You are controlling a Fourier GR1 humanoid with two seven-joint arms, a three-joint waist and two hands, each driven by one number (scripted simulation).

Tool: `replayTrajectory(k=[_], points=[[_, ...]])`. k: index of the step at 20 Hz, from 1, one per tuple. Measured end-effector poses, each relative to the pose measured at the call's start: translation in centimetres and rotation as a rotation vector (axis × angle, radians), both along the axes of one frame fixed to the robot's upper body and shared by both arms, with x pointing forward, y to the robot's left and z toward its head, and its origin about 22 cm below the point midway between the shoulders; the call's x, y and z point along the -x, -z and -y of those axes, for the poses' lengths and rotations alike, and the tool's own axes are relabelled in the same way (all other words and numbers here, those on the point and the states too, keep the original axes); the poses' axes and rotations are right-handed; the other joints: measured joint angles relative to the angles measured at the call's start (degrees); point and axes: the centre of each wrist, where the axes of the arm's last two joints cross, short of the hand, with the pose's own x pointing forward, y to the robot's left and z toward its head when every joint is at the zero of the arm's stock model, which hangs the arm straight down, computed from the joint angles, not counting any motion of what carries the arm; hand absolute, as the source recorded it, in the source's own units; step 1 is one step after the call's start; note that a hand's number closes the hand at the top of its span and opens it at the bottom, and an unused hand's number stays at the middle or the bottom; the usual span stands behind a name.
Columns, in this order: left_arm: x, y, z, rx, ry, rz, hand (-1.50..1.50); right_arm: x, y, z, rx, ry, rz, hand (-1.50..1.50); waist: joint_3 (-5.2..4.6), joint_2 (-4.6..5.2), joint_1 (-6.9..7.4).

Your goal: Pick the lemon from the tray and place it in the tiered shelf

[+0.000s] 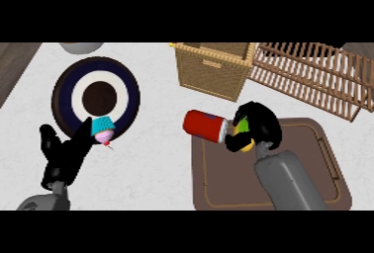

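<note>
My right hand [252,126] is curled around the lemon [244,129], over the far edge of the brown tray [219,183]. The wooden shelf [314,74] lies ahead and to the right. My left hand [64,155] rests open, beside the round plate.

Pale marbled counter [153,163] pretty much everywhere, lit evenly. Strip of dark wood surface [13,64] way off at the far left corner. Bit of grey at the far right corner, can't tell what.
</note>
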Motion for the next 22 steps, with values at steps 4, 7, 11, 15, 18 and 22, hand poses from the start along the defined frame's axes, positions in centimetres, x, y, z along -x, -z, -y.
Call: replayTrajectory(k=[4,7,11,15,18,22], points=[[0.2,-0.2,0.1,0.003,-0.008,-0.007,0.00,-1.2,-3.9,-1.4,-0.026,0.047,0.135,1.50,0.02,-0.15,-0.19],[0.4,-0.3,0.3,0.009,-0.009,-0.013,0.00,-0.8,-7.6,-2.7,-0.012,0.079,0.255,1.50,-0.01,-0.37,-0.57],[0.1,-0.1,0.2,0.005,-0.020,-0.014,0.00,0.2,-13.6,-3.9,0.012,0.152,0.395,1.50,-0.05,-0.49,-1.06],[0.0,-0.2,-0.1,0.006,-0.022,-0.014,0.00,1.3,-18.7,-3.2,0.039,0.204,0.492,1.50,-0.05,-0.47,-1.09],[0.3,0.1,0.3,0.002,-0.014,-0.010,0.00,1.6,-21.8,-2.4,0.044,0.234,0.559,1.50,-0.02,-0.42,-0.88],[0.4,0.3,0.3,0.000,-0.009,-0.005,0.00,1.2,-25.7,-0.2,0.044,0.281,0.615,1.50,0.02,-0.36,-0.75]])
